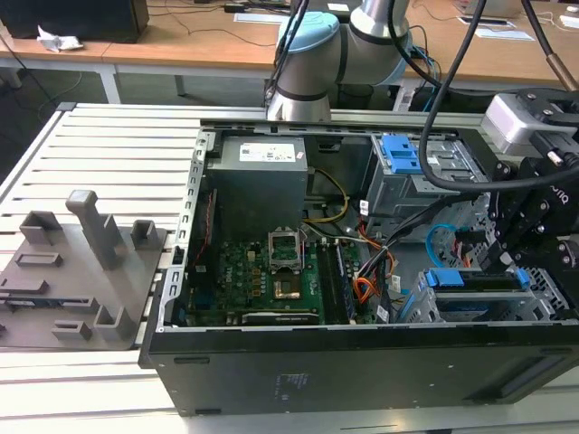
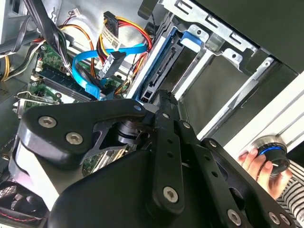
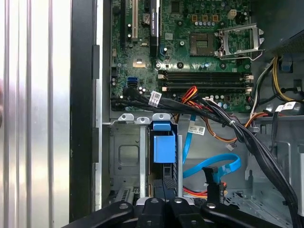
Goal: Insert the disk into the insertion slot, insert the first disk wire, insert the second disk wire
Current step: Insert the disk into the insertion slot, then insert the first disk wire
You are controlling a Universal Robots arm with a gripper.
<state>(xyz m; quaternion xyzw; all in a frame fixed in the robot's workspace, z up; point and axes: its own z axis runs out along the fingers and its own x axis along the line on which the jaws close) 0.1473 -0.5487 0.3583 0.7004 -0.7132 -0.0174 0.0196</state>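
The claw (image 3: 166, 190) hangs right at the disk (image 3: 164, 147), touching it or nearly so (apart, together or clamped, I cannot tell), over the case corner at the exterior view's right. The disk stands on edge in the slot (image 3: 124, 156), its blue carrier between the grey walls and seemingly most of the way in. To seat it well, I judge the push should run straight along the cage, carrier square to the walls, clear of the wire (image 2: 112, 28) and blue cable (image 2: 90, 61) lying loose just beside.
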